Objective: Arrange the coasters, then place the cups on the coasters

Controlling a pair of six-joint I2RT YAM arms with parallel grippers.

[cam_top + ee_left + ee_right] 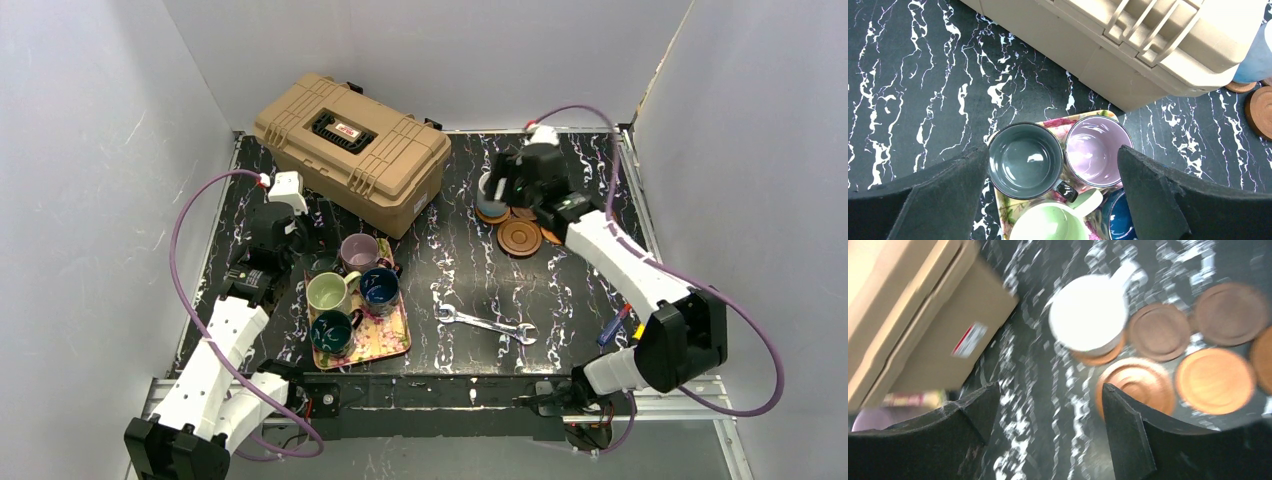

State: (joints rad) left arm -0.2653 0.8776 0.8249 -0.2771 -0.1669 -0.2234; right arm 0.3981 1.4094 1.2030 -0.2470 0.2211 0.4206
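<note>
From above, the tray (400,345) lies at the left of the surface (460,275). I count four cups plainly in it: the mauve cup (357,250) at the far end, the yellow-green cup (328,292) and navy cup (380,288) side by side in the middle, and the teal cup (333,330) nearest me. My left fingers (312,240) hang over the tray's far left corner. One shut toolbox (350,150) sits behind the tray, and one wrench (487,324) lies in the near middle. At the far right the white cup (490,190) stands on one of the coasters (519,237), with my right fingers (503,188) just over it. The rest crowd beside it, and I cannot count them all from here.

At my left wrist, the fingers are spread wide with nothing in them. Below them four cups show in the tray. The dark green cup (1023,160) touches the mauve one, and both are empty. The yellow-green and navy ones are cut off at the bottom edge.

At my right wrist the view is blurred. The fingers stand wide and hold nothing, above the bare surface. Beyond them the white cup sits on an orange coaster. I count six coasters here — that one, two brown, one rimmed orange, one flat orange, and one cut by the right edge — all close together.
</note>
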